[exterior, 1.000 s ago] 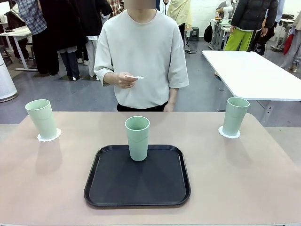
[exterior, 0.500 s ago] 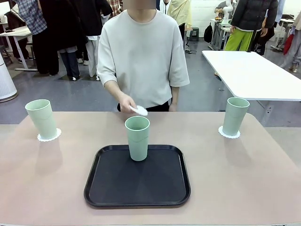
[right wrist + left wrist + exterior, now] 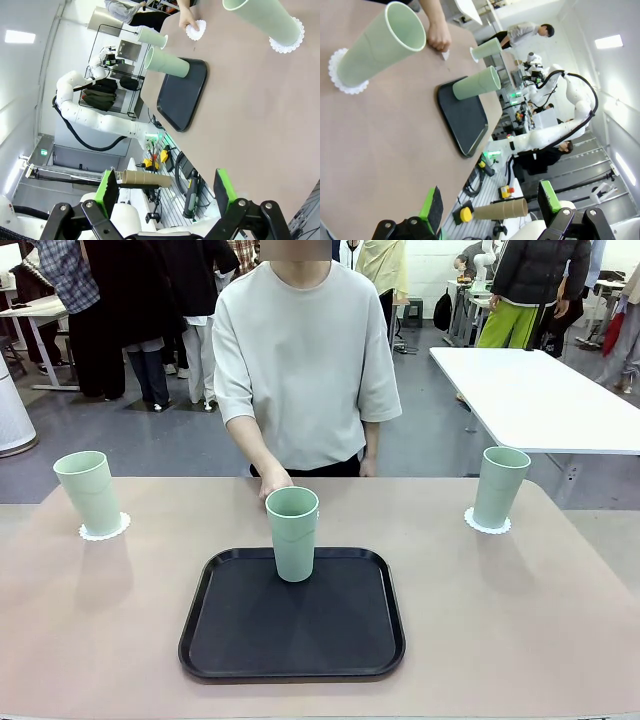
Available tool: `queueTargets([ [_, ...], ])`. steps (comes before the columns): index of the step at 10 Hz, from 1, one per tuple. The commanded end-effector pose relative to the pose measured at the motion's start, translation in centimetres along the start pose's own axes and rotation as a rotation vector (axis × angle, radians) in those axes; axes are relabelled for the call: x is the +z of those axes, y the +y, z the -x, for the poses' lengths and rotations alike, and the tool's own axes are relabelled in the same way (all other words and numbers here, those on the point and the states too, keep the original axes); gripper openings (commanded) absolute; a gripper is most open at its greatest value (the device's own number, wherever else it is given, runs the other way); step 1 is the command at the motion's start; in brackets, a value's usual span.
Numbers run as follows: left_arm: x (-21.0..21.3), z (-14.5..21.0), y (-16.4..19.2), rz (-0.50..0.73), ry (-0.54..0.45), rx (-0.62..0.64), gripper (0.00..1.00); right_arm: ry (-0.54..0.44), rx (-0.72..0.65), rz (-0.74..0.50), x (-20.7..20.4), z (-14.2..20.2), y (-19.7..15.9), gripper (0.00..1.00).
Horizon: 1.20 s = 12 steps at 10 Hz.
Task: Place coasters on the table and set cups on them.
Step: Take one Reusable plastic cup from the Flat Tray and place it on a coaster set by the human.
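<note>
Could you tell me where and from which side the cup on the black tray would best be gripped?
Probably across its upper wall, just under the rim, coming level from the robot's side. The cup stands upright on the tray and narrows toward its base, so a higher grip is less likely to slip. The person's hand is just behind it.

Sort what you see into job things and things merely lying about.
Job: left cup, middle cup, right cup, left coaster, right coaster, third coaster at the person's hand, tan table.
Lying about: black tray, white table, cardboard tube.
</note>
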State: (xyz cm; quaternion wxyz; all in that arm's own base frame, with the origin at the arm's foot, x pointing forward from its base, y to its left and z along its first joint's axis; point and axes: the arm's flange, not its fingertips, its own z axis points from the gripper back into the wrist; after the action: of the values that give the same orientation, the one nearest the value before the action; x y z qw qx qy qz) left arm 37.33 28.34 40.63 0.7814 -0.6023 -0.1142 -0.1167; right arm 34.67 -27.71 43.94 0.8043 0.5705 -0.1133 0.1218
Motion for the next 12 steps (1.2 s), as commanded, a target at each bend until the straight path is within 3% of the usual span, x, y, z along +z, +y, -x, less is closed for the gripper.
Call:
queueTargets([
  [1, 0.22, -0.14, -0.32, -0.006, -0.003, 0.013, 1.00, -0.012, -0.009, -0.005, -0.31, 0.11, 0.17, 1.00],
  [12, 0.22, -0.14, -0.32, -0.006, -0.003, 0.013, 1.00, -0.012, -0.009, -0.005, -0.31, 0.11, 0.17, 1.00],
])
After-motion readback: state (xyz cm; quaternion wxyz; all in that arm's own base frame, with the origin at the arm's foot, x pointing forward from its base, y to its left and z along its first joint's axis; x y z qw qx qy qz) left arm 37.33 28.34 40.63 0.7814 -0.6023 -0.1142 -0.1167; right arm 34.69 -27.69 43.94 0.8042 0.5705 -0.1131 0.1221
